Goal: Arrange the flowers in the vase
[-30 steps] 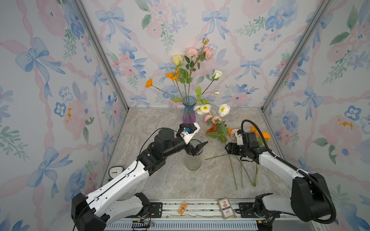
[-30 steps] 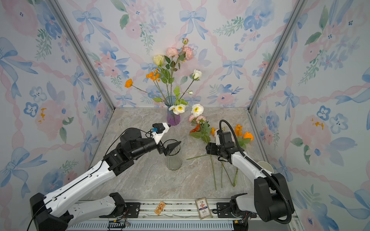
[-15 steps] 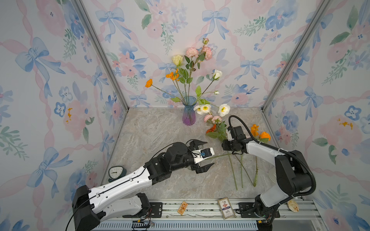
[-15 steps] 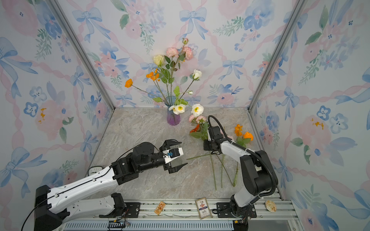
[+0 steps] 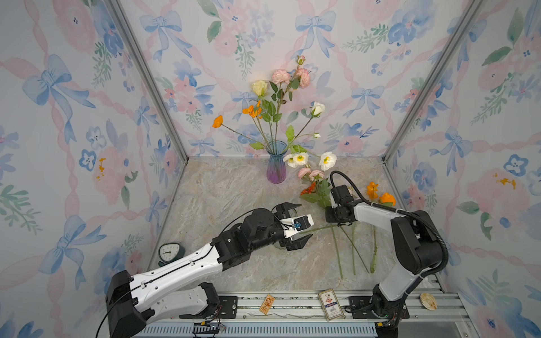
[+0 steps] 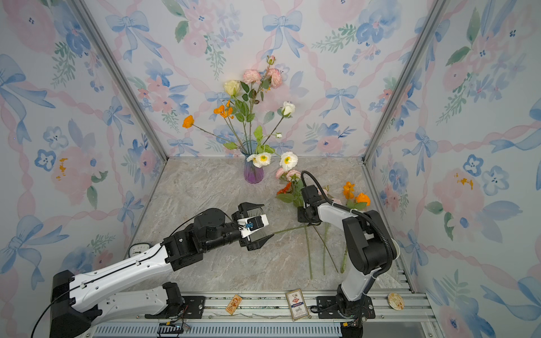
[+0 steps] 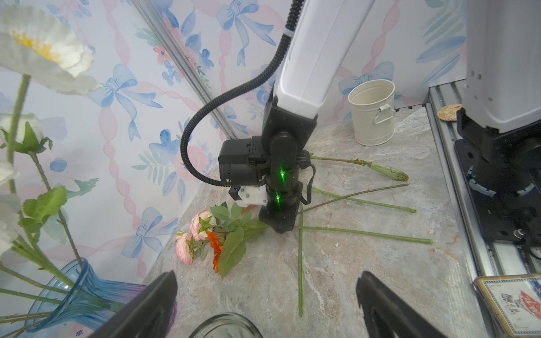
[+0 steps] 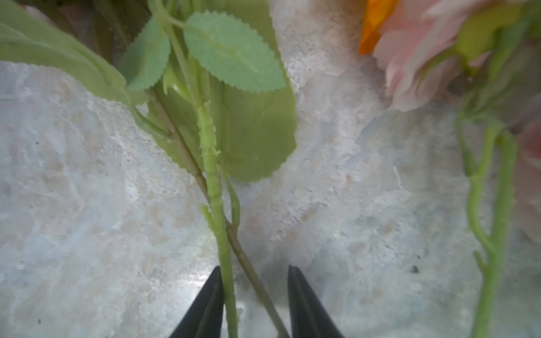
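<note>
The left arm point(image 5: 175, 269) reaches low from the front rail across the marble table point(image 5: 222, 193) and ends in front of the vase point(image 5: 276, 166). Its wrist is level, and the left gripper point(image 5: 306, 220) gapes wide and empty over a clear glass jar point(image 7: 225, 324). The right arm point(image 5: 371, 213) folds back on itself to the front right of the vase with its wrist turned straight down, so the right gripper point(image 8: 254, 272) stands among the loose flowers point(image 5: 319, 190). Its jaws are narrowly parted and straddle two stems: one fingertip point(image 8: 209, 301) touches the paler green stem point(image 8: 210, 164), the darker stem point(image 8: 241, 252) lies free between them, and nothing is pinched. The loose flowers lie flat just right of the vase, with their heads toward the back wall and their long stems running away from the vase toward the front rail. One crosswise stem point(image 5: 319, 228) points its cut end at the left gripper. Other blooms point(image 5: 281, 77) stand upright in the vase. A cream bucket point(image 7: 371, 117) shows whole beyond the right arm in the left wrist view only. A printed tin point(image 5: 330, 304) lies on the rail far in front of the vase. A small clock point(image 5: 169, 252) sits to the front left of the vase.
</note>
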